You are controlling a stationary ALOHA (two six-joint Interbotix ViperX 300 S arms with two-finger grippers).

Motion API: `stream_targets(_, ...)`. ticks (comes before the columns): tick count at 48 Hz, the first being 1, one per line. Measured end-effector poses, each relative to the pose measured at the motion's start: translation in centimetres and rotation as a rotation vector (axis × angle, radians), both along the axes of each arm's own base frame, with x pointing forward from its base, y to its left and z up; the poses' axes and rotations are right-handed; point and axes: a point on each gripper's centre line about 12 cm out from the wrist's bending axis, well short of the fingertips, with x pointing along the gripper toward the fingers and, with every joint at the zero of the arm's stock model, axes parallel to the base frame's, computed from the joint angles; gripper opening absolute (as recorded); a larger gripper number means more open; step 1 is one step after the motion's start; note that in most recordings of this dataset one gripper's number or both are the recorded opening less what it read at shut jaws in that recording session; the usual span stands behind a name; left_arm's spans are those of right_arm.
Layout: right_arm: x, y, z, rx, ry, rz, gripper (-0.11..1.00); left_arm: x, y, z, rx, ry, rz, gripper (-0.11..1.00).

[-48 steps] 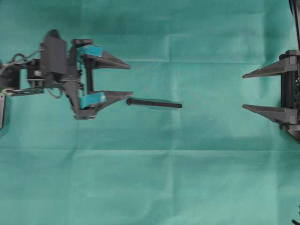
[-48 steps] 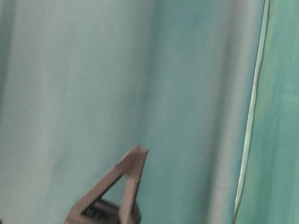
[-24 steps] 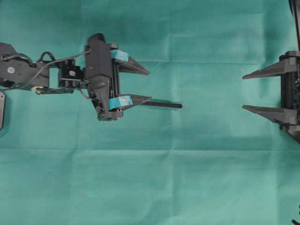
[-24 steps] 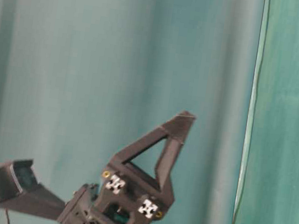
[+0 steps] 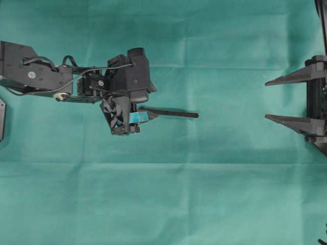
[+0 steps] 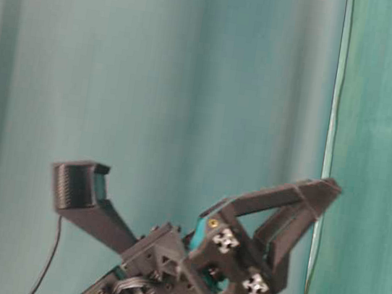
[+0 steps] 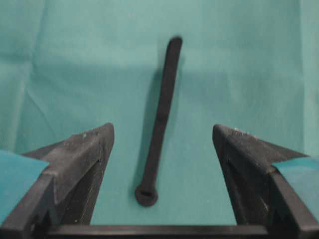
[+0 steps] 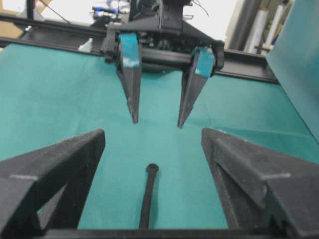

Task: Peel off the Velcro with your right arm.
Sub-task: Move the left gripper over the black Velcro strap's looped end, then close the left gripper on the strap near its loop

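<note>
You've got one slim black flexible Velcro strip [image 5: 171,113] lying flat on the green-cloth tabletop [image 5: 204,194], roughly mid-tabletop in the overhead view, running left-right. Its rounded knob-like end [image 7: 146,194] shows in the left wrist view w/ a small slot in it; the rest is a thin, slightly curved band tapering off to the far tip. No split btwn layers visible; it reads as a single piece.

Count: one strip, two arms, two pincers, each w/ two fingers.

Your left pincer [image 5: 145,104], the one w/ teal pads [image 8: 128,49], is spread wide open and holds nothing. In the left wrist view the knob end sits btwn its two fingers, touching neither. In the overhead view its lower finger overlaps the strip's left end; can't tell the height above the cloth.

Your right pincer [image 5: 271,99], plain black pointed triangular fingers [image 5: 291,122], is open too, empty, at the right edge, well apart from the strip.

Vs a second ago: left pincer has come fwd over the strip's knob end, which was just beyond the fingertips then, and it's tipped so the camera housing now hides most of the fingers from above. In the table-level view it sits higher in frame. Strip and right pincer haven't moved.
</note>
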Motion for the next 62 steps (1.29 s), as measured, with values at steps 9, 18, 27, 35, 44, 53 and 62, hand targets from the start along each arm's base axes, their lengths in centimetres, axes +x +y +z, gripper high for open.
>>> stream_targets(9,0.0,0.0,0.0,-0.001,-0.002,0.001,0.53,0.7,0.0,-0.8,-0.002,0.024,0.0,0.79)
stream_targets(18,0.0,0.0,0.0,-0.001,-0.003,0.002,0.53,1.3,0.3,-2.7,-0.003,0.066,0.005,0.79)
stream_targets(27,-0.1,0.0,-0.4,-0.001,0.008,0.001,0.53,1.8,0.8,-4.4,-0.008,0.102,0.017,0.79)
stream_targets(35,-0.2,0.0,-0.5,0.0,0.011,0.0,0.53,2.0,0.8,-6.1,-0.007,0.129,0.015,0.79)
stream_targets(44,-0.2,0.0,-0.5,-0.001,0.009,0.001,0.53,2.2,0.9,-7.9,-0.01,0.156,0.016,0.79)
stream_targets(53,-0.2,0.0,-0.6,-0.001,0.014,0.001,0.53,2.2,1.0,-8.8,-0.011,0.17,0.019,0.79)
stream_targets(62,-0.2,0.0,-0.7,0.0,0.014,0.0,0.53,2.2,1.5,-9.0,-0.013,0.173,0.032,0.78)
